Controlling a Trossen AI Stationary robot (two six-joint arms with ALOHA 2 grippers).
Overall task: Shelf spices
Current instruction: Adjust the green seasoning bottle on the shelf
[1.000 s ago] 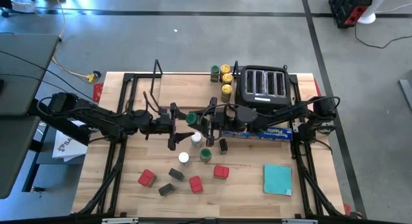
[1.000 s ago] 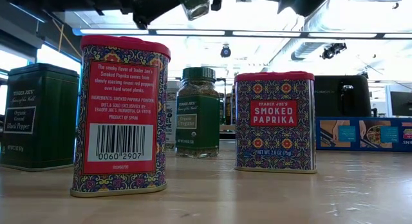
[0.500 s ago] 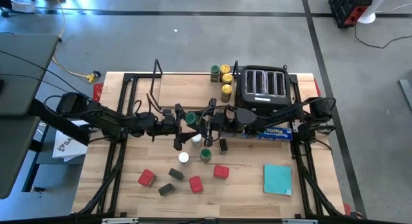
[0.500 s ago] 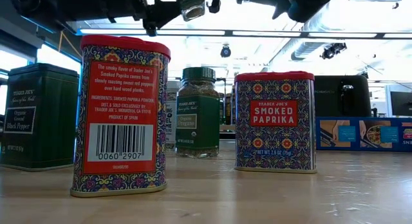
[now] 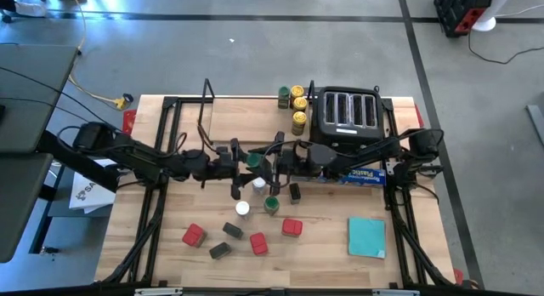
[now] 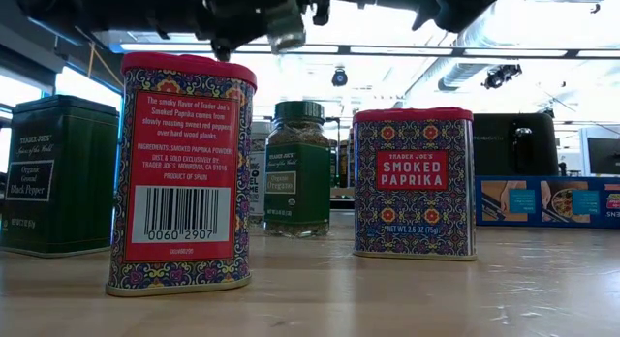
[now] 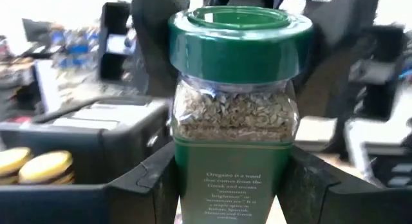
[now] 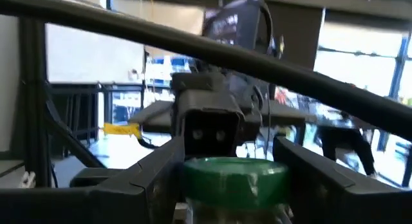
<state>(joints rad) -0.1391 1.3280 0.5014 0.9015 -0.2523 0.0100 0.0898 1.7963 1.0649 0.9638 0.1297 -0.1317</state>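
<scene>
Left fingers [image 7: 158, 179] now around oregano jar [image 7: 236, 114]

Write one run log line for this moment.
phase: handover above table | item: green-lid jar | left gripper: closing on jar | right gripper: around lid

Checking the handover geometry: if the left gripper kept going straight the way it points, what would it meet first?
The left gripper holds a green-lidded oregano jar and points at the right gripper, so jar and fingers would likely meet that gripper first; the gap is hard to judge.

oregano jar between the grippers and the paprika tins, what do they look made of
Oregano jar: clear glass or plastic, the dried flakes showing through, with a glossy green lid, probably plastic. Paprika tins: seemingly printed metal, with crisp rolled edges, a faint sheen and red lids.
</scene>
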